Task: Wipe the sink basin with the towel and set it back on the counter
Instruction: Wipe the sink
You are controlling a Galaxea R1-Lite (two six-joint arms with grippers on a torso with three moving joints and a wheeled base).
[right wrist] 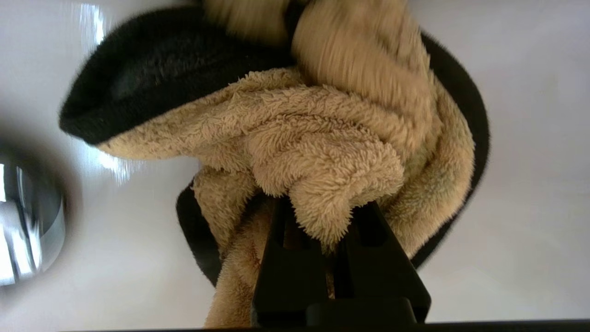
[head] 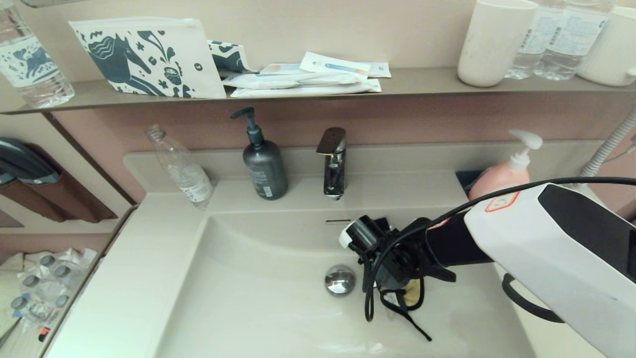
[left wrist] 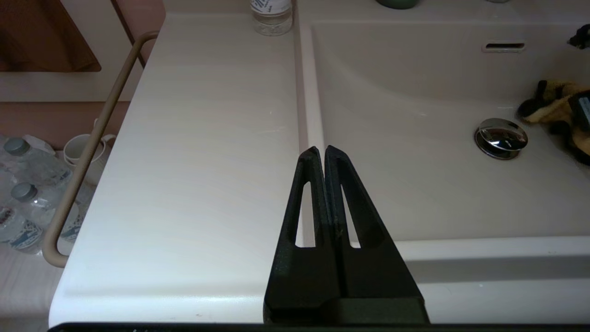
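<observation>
My right gripper [head: 397,293] reaches down into the off-white sink basin [head: 258,298], just right of the chrome drain plug [head: 340,280]. It is shut on the mustard-yellow towel [right wrist: 322,138], which bunches over the fingertips and rests against the basin floor. The towel [head: 412,294] peeks out below the wrist, its thin black loop [head: 410,323] trailing toward the front. The towel [left wrist: 555,108] also shows at the edge of the left wrist view. My left gripper [left wrist: 321,150] hangs shut and empty over the counter [left wrist: 207,161] at the basin's left rim, out of the head view.
A faucet [head: 334,161], grey pump bottle [head: 263,161] and leaning clear bottle [head: 181,166] stand behind the basin. A pink soap bottle [head: 499,174] sits at the back right. The wall shelf [head: 318,92] carries pouches, a cup and bottles. A towel rail [left wrist: 87,152] runs along the counter's left side.
</observation>
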